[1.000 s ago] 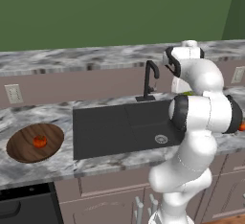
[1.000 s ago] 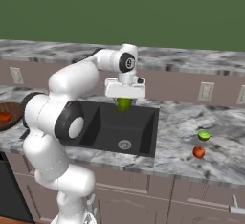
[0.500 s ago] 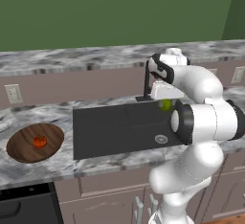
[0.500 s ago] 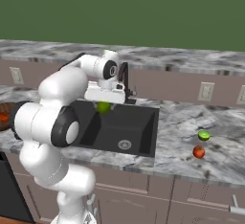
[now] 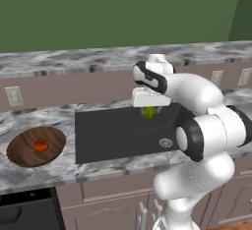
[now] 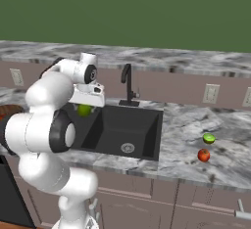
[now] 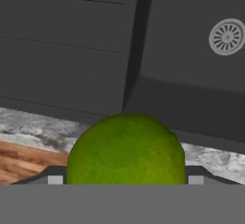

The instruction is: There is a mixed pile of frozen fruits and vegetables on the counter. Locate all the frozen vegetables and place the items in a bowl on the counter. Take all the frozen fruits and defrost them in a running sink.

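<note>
Marbled grey desk (image 5: 123, 167) runs below a green wall, with a dark sink (image 5: 113, 135) set into it. Over the sink's left part the hand (image 5: 149, 110) is clamped on a green ball (image 5: 149, 112). Left of the sink, a tomato (image 5: 41, 145) lies in the wooden bowl (image 5: 22, 155). Right of the sink, 1 red ball (image 6: 203, 155) and 1 flat green piece (image 6: 209, 138) rest near each other.

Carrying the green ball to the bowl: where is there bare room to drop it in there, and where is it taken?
The bowl is mostly bare wood; only the tomato sits near its middle, slightly right. The left half and the near rim are free. The gripper holds the green ball over the sink, with nothing standing between it and the bowl.
</note>
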{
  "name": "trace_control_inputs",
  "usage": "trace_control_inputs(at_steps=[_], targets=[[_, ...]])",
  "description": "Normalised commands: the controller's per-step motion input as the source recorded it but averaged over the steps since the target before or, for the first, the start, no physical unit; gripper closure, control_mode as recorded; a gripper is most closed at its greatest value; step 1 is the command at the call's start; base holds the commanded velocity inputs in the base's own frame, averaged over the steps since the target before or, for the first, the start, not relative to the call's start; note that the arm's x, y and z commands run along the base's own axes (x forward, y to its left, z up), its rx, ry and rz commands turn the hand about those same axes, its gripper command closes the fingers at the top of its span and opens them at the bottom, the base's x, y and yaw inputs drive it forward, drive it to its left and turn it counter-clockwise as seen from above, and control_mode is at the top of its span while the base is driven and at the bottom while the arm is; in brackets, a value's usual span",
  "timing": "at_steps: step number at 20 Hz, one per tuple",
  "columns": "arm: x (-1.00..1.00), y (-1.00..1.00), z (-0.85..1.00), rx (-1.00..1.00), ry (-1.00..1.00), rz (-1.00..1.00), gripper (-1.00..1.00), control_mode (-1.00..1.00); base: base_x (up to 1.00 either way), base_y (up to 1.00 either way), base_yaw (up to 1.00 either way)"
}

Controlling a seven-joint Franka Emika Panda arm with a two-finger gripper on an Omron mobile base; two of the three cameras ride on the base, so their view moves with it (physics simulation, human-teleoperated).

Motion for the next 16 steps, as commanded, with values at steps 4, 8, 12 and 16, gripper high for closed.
trace_control_inputs(at_steps=[4,8,12,16], targets=[[0.0,0.85,0.0,-0.07,0.0,-0.13,1.0,-1.0,0.0,0.0,0.0],[0.01,0.82,0.09,-0.1,0.0,-0.12,1.0,-1.0,0.0,0.0,0.0],[0.0,0.86,0.08,-0.1,0.0,-0.1,1.0,-1.0,0.0,0.0,0.0],[0.0,0.88,0.05,-0.11,0.01,-0.1,1.0,-1.0,0.0,0.0,0.0]])
